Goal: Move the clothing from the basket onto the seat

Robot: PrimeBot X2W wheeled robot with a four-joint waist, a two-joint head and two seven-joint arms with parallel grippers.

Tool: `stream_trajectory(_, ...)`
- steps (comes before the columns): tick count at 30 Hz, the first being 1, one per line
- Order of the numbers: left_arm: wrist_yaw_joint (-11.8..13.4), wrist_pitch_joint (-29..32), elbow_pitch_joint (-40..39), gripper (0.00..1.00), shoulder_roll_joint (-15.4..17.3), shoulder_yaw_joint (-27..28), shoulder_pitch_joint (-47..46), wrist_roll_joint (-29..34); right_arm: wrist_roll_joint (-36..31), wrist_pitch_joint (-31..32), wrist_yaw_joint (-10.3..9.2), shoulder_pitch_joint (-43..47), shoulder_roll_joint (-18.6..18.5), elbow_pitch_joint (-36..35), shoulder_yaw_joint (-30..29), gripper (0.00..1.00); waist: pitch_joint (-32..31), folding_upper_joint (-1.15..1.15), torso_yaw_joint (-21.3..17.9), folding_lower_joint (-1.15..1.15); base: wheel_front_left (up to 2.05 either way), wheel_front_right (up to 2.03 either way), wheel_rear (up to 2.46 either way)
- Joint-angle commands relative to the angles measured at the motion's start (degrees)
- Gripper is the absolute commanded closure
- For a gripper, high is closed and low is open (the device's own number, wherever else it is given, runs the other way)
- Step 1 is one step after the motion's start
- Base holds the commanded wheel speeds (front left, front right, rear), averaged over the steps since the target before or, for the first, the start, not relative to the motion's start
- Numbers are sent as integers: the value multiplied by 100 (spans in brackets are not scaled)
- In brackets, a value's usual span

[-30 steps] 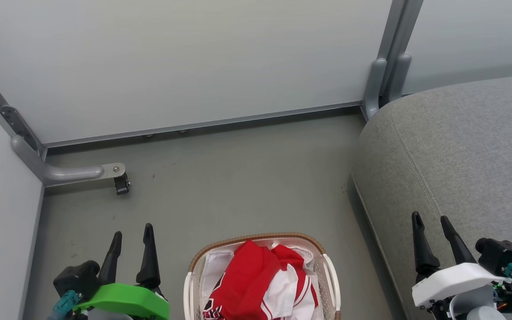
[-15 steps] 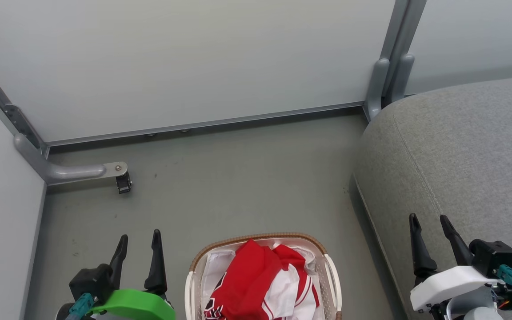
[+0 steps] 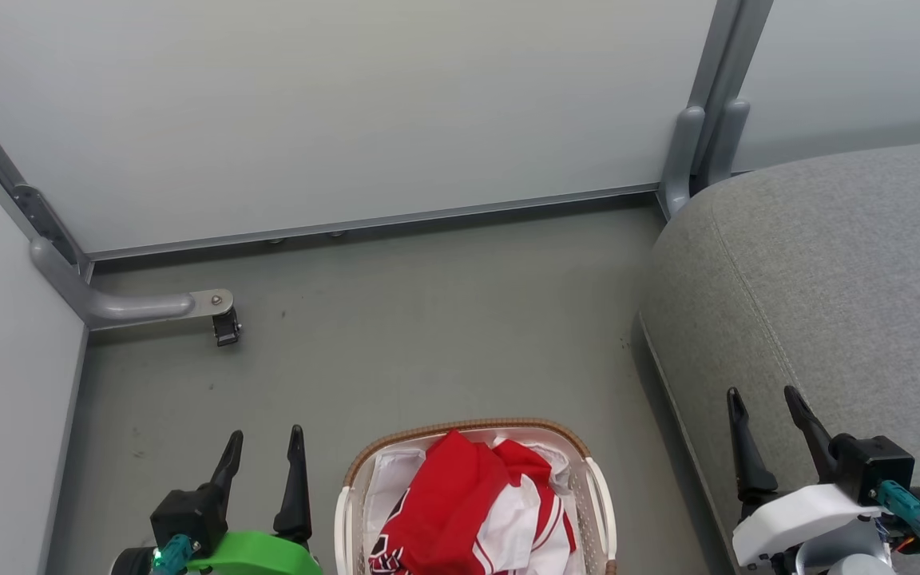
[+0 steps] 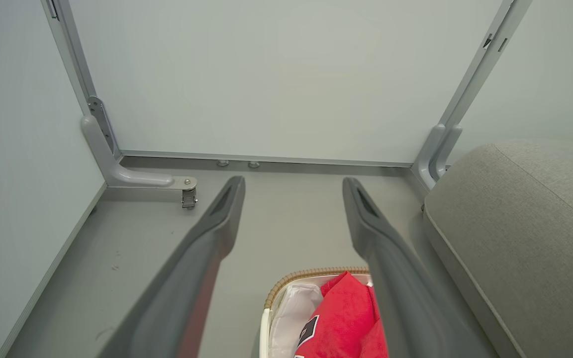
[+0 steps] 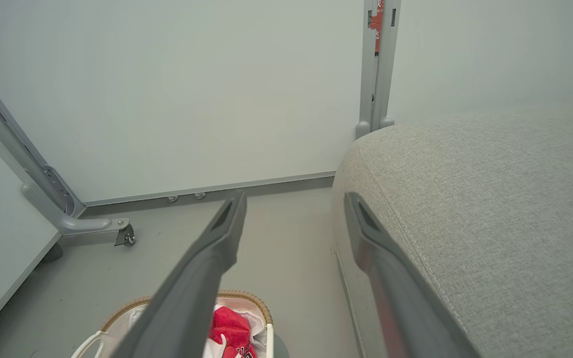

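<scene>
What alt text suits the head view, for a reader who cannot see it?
A white basket with a brown rim, holding red and white clothing, stands on a grey floor beside a grey seat. The left tool and right tool, open, flank it.

The left pincer (image 3: 265, 435) sits at the lower left of the head view. Its two dark fingers (image 3: 295, 487) point up, spread wide, with nothing between them. A green shell (image 3: 256, 553) covers its wrist. The right pincer (image 3: 763, 394) sits at the lower right, equally wide and empty, fingers tilted slightly left above a white shell (image 3: 791, 511). Both wrist views show the same broad gap. The forearms are cut off, so their bend is probably not judgeable.
</scene>
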Motion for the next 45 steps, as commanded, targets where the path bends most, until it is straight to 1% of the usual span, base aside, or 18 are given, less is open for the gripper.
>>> stream_trajectory(1, 25, -42, 34, 0, 39, -21, 54, 133, -113, -40, 0, 72, -35, 8, 1, 0, 1, 0, 4, 0, 0, 0, 0)
stream_trajectory(4, 33, -70, 85, 0, 41, -40, 47, 177, -208, -65, 0, 90, -37, 15, 20, 0, 3, 0, 10, 0, 0, 0, 0)
stream_trajectory(12, 19, -64, 192, 0, 40, -41, 2, 32, -168, -63, 0, 93, -37, 25, 30, 0, 14, 0, 7, 0, 0, 0, 0)
stream_trajectory(28, 14, -64, 243, 0, 39, -84, -28, -16, -119, -63, 0, 91, -36, -5, -3, 0, 72, 0, 4, 0, 0, 0, 0)
stream_trajectory(30, 1, -64, 241, 0, 39, -125, -48, -105, -119, -63, 0, 71, -36, -27, -17, 0, 124, 0, -1, 0, 0, 0, 0)
stream_trajectory(34, -3, -63, 195, 0, 36, -277, -249, -207, -146, -63, 0, -86, -36, -109, -64, 0, 362, 0, -14, 0, 0, 0, 0)
stream_trajectory(39, -33, -57, 306, 0, 36, -602, -640, -365, -226, -62, 0, -336, -37, -290, -153, 0, 885, 0, -70, 0, 0, 0, 0)
stream_trajectory(43, -60, -56, 632, 0, 36, -1009, -1108, -274, -259, -63, 0, -637, -37, -433, -310, 0, 1395, 0, -119, 0, 0, 0, 0)
stream_trajectory(45, -96, -57, 941, 0, 36, -1255, -1363, -395, -266, -63, 0, -812, -33, -505, -409, 0, 1669, 0, -144, 0, 0, 0, 0)
